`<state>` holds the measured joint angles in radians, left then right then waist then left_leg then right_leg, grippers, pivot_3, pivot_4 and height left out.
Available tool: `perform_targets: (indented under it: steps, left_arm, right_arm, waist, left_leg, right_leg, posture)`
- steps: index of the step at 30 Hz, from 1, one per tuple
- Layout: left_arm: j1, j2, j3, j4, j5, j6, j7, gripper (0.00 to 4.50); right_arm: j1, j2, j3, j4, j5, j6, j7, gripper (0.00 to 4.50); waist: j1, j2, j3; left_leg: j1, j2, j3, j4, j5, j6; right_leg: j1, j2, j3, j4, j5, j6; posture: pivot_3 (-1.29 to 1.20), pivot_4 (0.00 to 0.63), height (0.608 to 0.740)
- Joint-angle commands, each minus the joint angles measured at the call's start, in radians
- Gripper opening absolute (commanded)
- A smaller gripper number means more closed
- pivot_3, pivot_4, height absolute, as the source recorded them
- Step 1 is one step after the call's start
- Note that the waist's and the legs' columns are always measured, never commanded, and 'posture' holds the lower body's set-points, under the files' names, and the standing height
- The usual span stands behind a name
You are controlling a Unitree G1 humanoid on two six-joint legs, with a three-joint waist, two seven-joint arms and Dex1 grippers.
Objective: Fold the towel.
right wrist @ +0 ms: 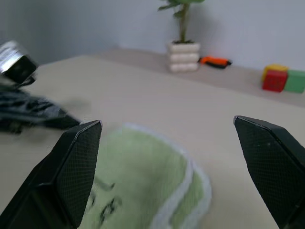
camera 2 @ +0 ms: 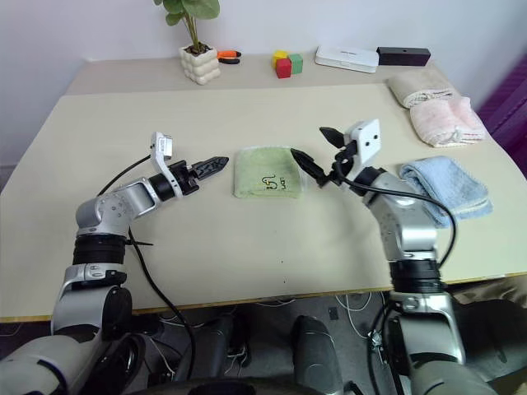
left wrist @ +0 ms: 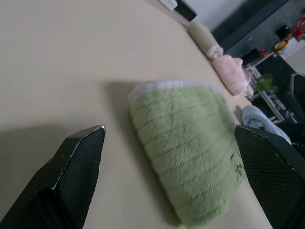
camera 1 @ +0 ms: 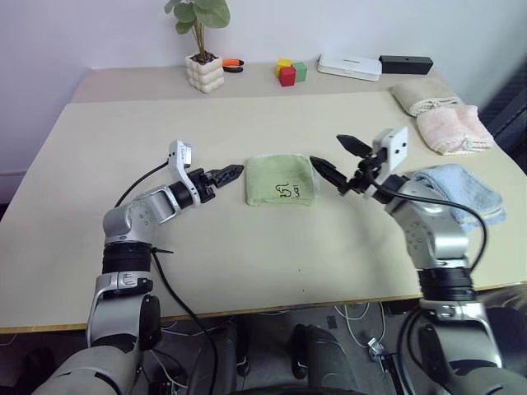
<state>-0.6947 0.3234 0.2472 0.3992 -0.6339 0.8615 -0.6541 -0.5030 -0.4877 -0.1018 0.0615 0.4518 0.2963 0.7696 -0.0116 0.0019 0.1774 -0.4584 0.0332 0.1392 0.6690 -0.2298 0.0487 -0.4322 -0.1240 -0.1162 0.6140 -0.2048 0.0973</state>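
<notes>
The towel (camera 1: pixel 282 181), light green with a white edge and a small dark embroidered mark, lies folded into a small rectangle in the middle of the table (camera 1: pixel 247 255). My left gripper (camera 1: pixel 228 174) hovers just off the towel's left edge, pointing at it, open and empty. Off the towel's right edge my right gripper (camera 1: pixel 338 160) is raised a little above the table, open and empty too. In the left wrist view the towel (left wrist: pixel 190 148) lies ahead between the spread fingers (left wrist: pixel 78 162). The right wrist view has the towel (right wrist: pixel 143 181) below its fingers (right wrist: pixel 267 157).
A light blue folded towel (camera 1: pixel 465 191) lies by my right arm, with pink (camera 1: pixel 453 127) and beige (camera 1: pixel 424 97) folded towels behind it. Along the back stand a potted plant (camera 1: pixel 204 72), an orange and black hand tool, coloured blocks (camera 1: pixel 290 72), a white device (camera 1: pixel 350 66) and a black box (camera 1: pixel 406 64).
</notes>
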Motion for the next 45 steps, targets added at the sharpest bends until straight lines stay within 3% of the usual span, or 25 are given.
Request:
perform_targets:
  steps: [1,12,16,26,30,35,45]
  left_arm:
    - [-0.005,0.0,0.005,-0.007,-0.043,0.095,-0.008,4.43]
    - [-0.014,-0.05,0.006,0.03,-0.069,0.245,0.032,4.43]
    - [-0.052,-0.126,0.024,0.111,-0.069,0.242,0.078,4.43]
    - [-0.143,-0.206,-0.009,0.274,0.01,0.197,0.107,4.43]
    - [-0.193,-0.234,0.025,0.36,0.003,0.194,0.11,2.66]
    - [-0.216,-0.252,0.023,0.424,0.023,0.164,0.095,0.08]
    - [-0.225,-0.228,0.121,0.39,0.042,-0.138,0.158,0.03]
  right_arm:
    - [0.014,-0.064,-0.024,-0.102,0.054,0.061,0.07,4.5]
    - [0.177,-0.238,-0.08,-0.313,0.199,0.166,0.265,4.5]
    - [0.162,-0.235,-0.087,-0.303,0.189,0.162,0.243,4.5]
    - [0.161,-0.216,-0.086,-0.317,0.178,0.152,0.193,4.5]
    - [0.161,-0.217,-0.088,-0.315,0.174,0.145,0.18,4.5]
    - [0.178,-0.219,-0.092,-0.329,0.166,0.138,0.165,4.5]
    - [0.235,-0.283,-0.126,-0.329,0.173,0.124,0.235,4.5]
  waist:
    - [-0.002,0.0,0.0]
    - [0.006,-0.001,-0.001]
    - [0.022,-0.001,-0.001]
    - [0.039,-0.001,-0.001]
    - [0.052,-0.001,-0.001]
    - [0.053,0.0,-0.002]
    - [0.045,-0.001,-0.002]
  left_leg:
    - [0.0,0.0,0.0,0.0,0.0,0.0]
    - [0.002,-0.001,0.0,0.0,-0.002,0.003]
    - [0.006,-0.001,-0.001,0.0,-0.003,0.005]
    - [0.007,-0.003,-0.001,0.001,-0.004,0.006]
    - [0.007,-0.003,-0.001,0.002,-0.005,0.006]
    - [0.006,-0.003,-0.001,0.002,-0.005,0.006]
    - [0.005,-0.003,-0.001,0.009,-0.01,0.01]
  right_leg:
    - [0.0,0.0,0.0,0.0,0.0,0.0]
    - [0.002,-0.001,0.0,0.0,0.0,0.0]
    - [0.005,-0.001,0.0,0.0,0.0,0.0]
    - [0.006,-0.005,-0.002,0.0,0.0,-0.001]
    - [0.006,-0.005,-0.002,-0.001,-0.002,-0.003]
    - [0.007,-0.006,-0.003,-0.001,-0.002,-0.003]
    - [0.007,-0.008,-0.004,-0.001,-0.002,-0.004]
  posture:
    - [0.0,0.15,0.74]
    - [0.0,0.15,0.74]
    - [0.0,0.15,0.74]
    - [0.0,0.15,0.74]
    - [0.0,0.15,0.74]
    - [0.0,0.15,0.74]
    - [0.0,0.15,0.74]
